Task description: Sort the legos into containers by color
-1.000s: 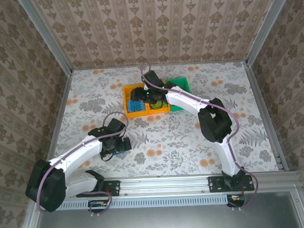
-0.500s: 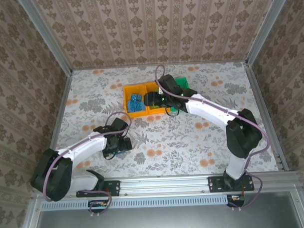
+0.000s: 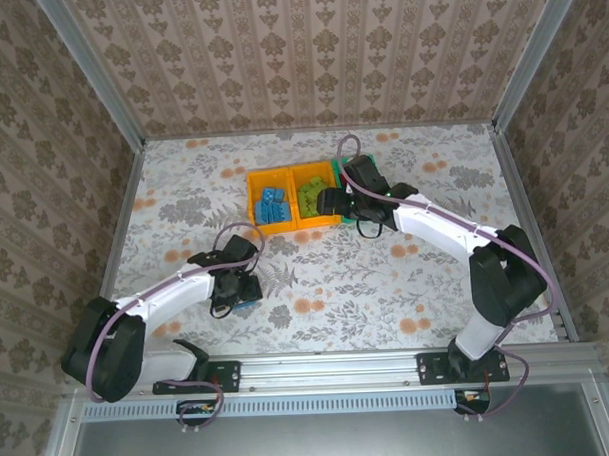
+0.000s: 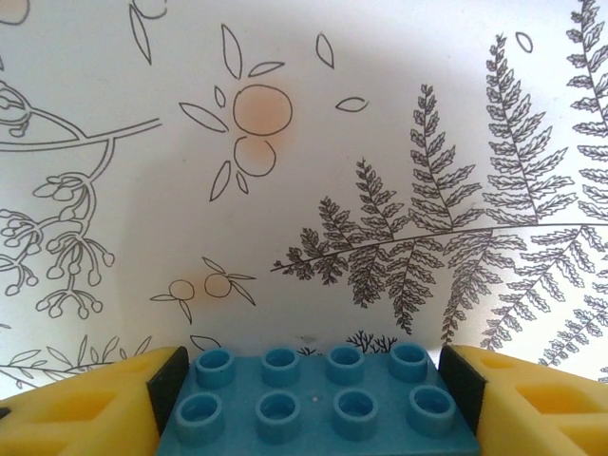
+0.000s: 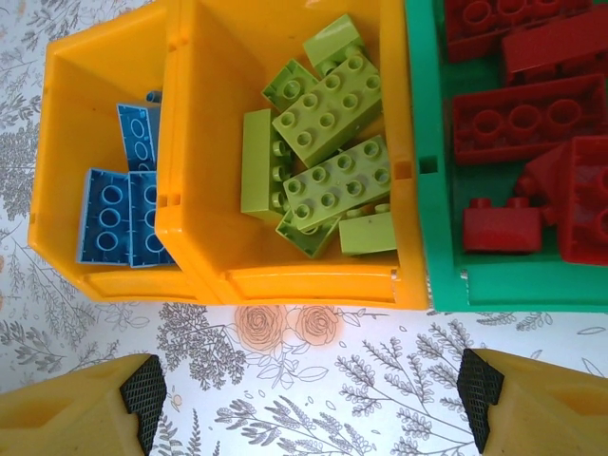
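Open table [image 4: 399, 85] lies ahead of my left hand [image 4: 309, 375], which is closed end to end on a blue brick [image 4: 318, 427]. My right hand [image 5: 309, 404] hangs wide open and empty just before the bins' [image 5: 285, 285] near walls.

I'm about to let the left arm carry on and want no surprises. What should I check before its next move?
1. Grip: blue brick between the pads of the left claw, no gap seen: ok.
2. Lift: brick off the table: cannot tell.
3. Target: orange-yellow bin holding blue bricks has room: ok.
4. Sorting: lime bricks and red bricks in separate bins: ok.
5. Other arm: right claw open, empty: ok.
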Robot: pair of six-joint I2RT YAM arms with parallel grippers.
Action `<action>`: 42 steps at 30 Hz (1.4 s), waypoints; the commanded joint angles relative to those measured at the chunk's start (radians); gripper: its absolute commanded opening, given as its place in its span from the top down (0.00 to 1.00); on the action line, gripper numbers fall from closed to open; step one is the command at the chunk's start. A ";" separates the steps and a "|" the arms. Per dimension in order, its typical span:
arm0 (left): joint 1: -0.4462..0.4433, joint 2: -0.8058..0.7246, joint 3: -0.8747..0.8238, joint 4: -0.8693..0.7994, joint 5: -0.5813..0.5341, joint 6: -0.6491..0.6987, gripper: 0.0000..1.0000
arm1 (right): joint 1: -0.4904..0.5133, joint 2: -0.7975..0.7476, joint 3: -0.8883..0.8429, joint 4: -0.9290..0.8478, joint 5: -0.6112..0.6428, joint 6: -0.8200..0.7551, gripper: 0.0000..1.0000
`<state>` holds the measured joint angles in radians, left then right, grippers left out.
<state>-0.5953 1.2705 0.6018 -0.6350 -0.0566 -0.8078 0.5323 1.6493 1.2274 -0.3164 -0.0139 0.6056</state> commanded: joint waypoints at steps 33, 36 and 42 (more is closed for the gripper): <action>0.201 0.603 0.906 0.127 0.148 0.398 0.32 | -0.064 -0.544 -0.533 -0.146 0.266 0.106 0.09; 0.215 0.638 0.933 0.142 0.173 0.398 0.32 | -0.064 -0.586 -0.545 -0.170 0.285 0.110 0.08; 0.211 0.628 0.919 0.203 0.241 0.399 0.14 | -0.068 -0.637 -0.581 -0.172 0.305 0.118 0.04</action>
<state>-0.3786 1.9175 1.5013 -0.4717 0.1287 -0.4225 0.4698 1.0359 0.6682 -0.4545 0.2420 0.7074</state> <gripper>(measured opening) 0.835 0.952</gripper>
